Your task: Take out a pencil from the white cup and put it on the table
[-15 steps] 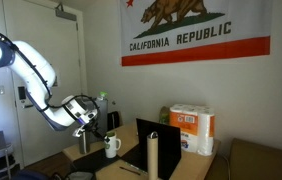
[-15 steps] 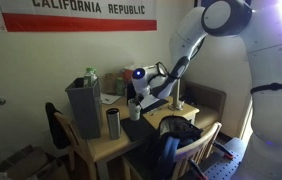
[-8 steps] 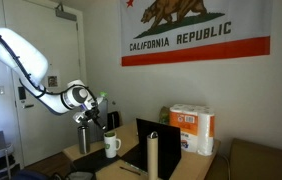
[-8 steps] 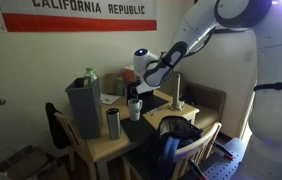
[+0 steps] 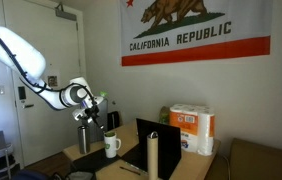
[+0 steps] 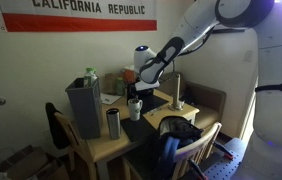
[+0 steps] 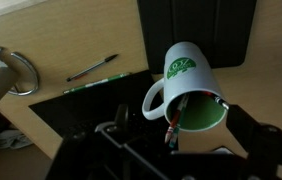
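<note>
The white cup has a green inside and a side handle. It stands on the wooden table and holds several pencils. One red-and-green pencil sticks out of the rim toward me. My gripper hangs above the cup, its dark fingers spread wide to either side of that pencil's end, open. In both exterior views the gripper is just above the cup.
A pen and a green pencil lie on the table beside a black mat. A steel tumbler, a grey box, a paper-towel pack and a black laptop crowd the table. Chairs stand around it.
The arm's elbow and wrist rose and the gripper turned to point down over the cup a second ago. In the last half second it has hardly moved.
</note>
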`<act>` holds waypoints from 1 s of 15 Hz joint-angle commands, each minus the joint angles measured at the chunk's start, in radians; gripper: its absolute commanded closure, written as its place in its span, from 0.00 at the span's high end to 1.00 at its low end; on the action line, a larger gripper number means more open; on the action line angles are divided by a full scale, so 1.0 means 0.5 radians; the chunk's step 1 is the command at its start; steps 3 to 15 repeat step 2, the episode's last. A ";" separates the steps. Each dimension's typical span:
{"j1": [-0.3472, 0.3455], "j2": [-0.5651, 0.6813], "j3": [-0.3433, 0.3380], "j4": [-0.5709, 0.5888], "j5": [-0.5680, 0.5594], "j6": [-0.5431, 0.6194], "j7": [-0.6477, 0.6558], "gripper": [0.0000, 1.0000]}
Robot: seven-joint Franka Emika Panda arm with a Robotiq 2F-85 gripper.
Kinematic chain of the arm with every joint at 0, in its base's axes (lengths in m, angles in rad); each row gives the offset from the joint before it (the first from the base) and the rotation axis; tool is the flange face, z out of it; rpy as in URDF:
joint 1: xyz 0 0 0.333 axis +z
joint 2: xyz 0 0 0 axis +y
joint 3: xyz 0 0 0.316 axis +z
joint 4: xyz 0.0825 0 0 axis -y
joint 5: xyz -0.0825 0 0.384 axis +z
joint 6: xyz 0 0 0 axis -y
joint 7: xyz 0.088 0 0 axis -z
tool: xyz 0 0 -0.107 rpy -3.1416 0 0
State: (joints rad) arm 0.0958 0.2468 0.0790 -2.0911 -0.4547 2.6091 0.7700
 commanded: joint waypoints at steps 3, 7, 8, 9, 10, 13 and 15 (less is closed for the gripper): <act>0.085 -0.004 -0.087 -0.002 0.043 0.004 -0.030 1.00; 0.085 -0.004 -0.087 -0.002 0.043 0.004 -0.030 1.00; 0.085 -0.004 -0.087 -0.002 0.043 0.004 -0.030 1.00; 0.085 -0.004 -0.087 -0.002 0.043 0.004 -0.030 1.00; 0.085 -0.004 -0.087 -0.002 0.043 0.004 -0.030 1.00; 0.085 -0.004 -0.087 -0.002 0.043 0.004 -0.030 1.00; 0.085 -0.004 -0.087 -0.002 0.043 0.004 -0.030 1.00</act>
